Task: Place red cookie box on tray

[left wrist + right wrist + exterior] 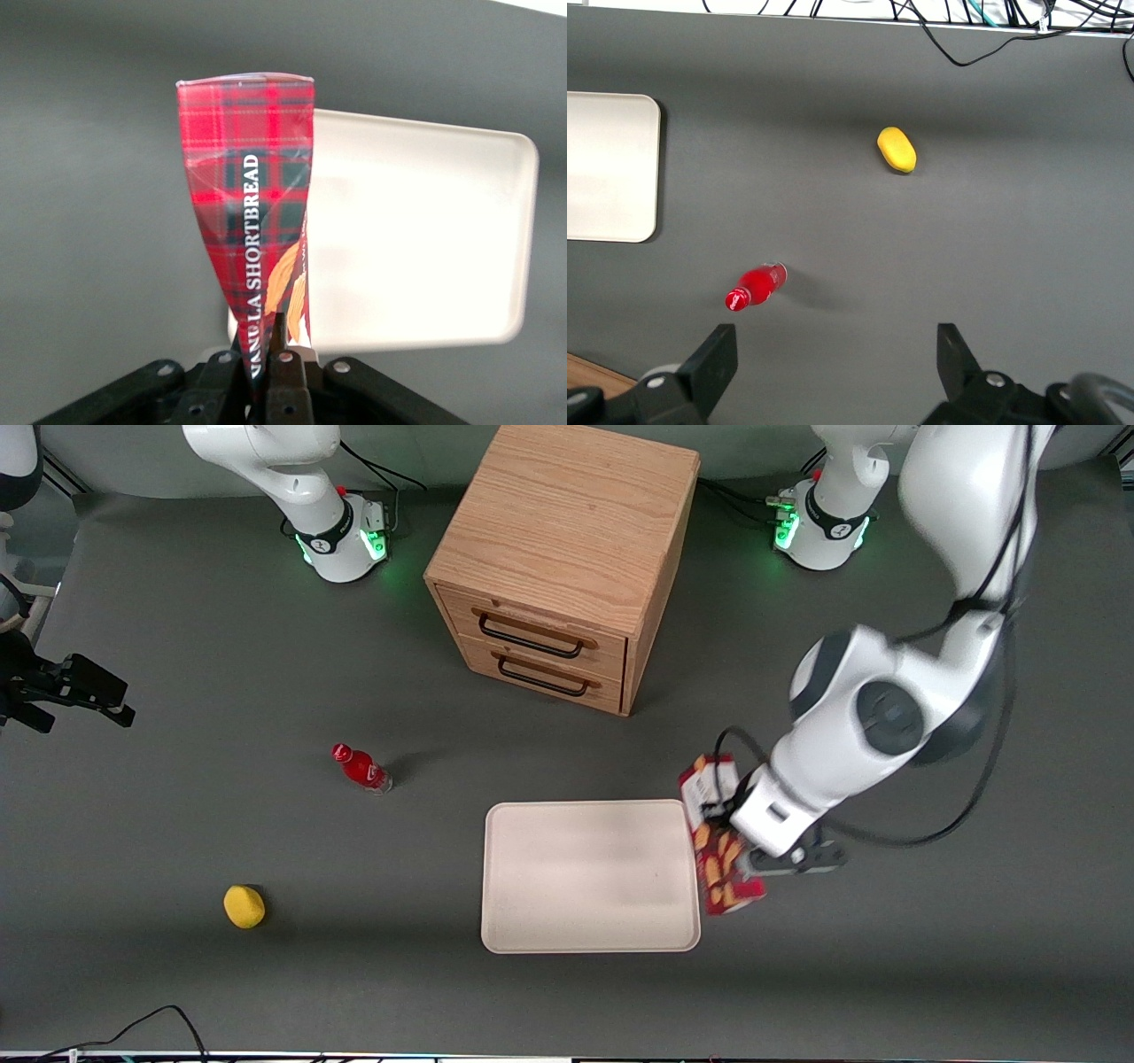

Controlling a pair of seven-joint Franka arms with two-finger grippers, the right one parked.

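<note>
Red cookie box [719, 840]: gripped by the hand [760, 849], fingers closed tight on its narrow sides, the cardboard visibly pinched in the wrist view. It hangs beside the tray's edge at the working arm's end of the counter [177, 646]; it appears lifted clear of the surface, though the height is hard to judge.

Tray [589, 875]: cream-white, flat on the counter, nothing on it.

Also present: wooden drawer cabinet [567, 558], small red bottle [361, 768], yellow lemon-like object [244, 906].

Progress: grasp done. Remaining: carry the box sideways over the tray, lower it, release.
</note>
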